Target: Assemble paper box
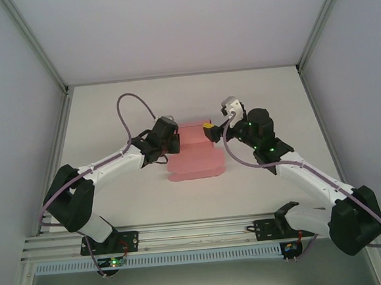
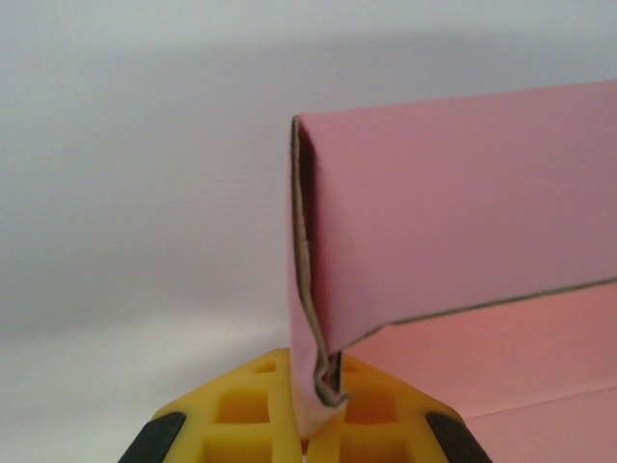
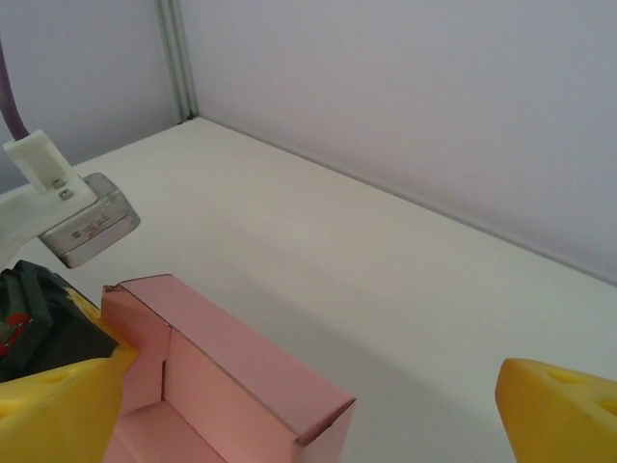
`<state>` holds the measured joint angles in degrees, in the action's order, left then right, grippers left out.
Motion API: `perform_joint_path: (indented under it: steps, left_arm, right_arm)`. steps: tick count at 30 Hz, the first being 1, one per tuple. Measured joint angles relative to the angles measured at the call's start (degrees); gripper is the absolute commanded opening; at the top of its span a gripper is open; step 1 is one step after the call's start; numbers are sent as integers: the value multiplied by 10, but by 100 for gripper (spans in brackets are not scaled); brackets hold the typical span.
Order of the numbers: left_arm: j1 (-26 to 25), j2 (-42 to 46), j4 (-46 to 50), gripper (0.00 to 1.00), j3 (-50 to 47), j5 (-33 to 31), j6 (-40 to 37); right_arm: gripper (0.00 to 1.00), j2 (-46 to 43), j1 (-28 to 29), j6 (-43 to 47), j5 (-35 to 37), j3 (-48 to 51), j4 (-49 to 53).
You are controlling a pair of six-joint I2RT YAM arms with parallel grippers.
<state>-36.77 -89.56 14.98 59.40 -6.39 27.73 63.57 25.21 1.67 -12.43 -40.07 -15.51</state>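
Observation:
The pink paper box (image 1: pixel 195 156) lies mid-table, partly folded, its back wall standing and a flat flap stretching toward the arms. My left gripper (image 1: pixel 171 139) is at the box's left side. In the left wrist view its yellow fingers (image 2: pixel 241 410) are shut on the crumpled lower edge of a pink wall (image 2: pixel 463 212). My right gripper (image 1: pixel 210 132) hovers at the box's back right corner. Seen from the right wrist, its yellow fingers (image 3: pixel 564 410) stand wide apart, with the folded back wall and corner (image 3: pixel 241 371) between and below them, untouched.
The white table (image 1: pixel 259 91) is enclosed by pale walls with metal posts at the back corners. The left arm's wrist camera housing (image 3: pixel 87 220) sits close to the right gripper's left finger. An aluminium rail (image 1: pixel 197 233) runs along the near edge.

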Motion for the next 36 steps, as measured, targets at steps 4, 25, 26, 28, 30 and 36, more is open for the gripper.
perform_joint_path:
  steps: [4,25,26,28,30,36]
  left_arm:
    - [0,0,15,0,28,20,-135]
    - [-65,-126,310,0,254,-92,-846]
    - [-74,-146,314,0,258,-113,-868]
    - [-88,-188,326,0,277,-150,-908]
    - [-97,-225,334,0,300,-178,-937]
    - [-111,-294,328,0,335,-224,-1005]
  right_arm:
    - [98,-54,-23,-42,26,10,30]
    - [98,-231,-99,-123,64,74,137]
    - [98,-232,-101,-123,64,75,139]
    - [98,-237,-103,-123,64,77,145]
    - [98,-243,-105,-123,64,77,151]
    - [98,-266,-112,-123,65,82,158]
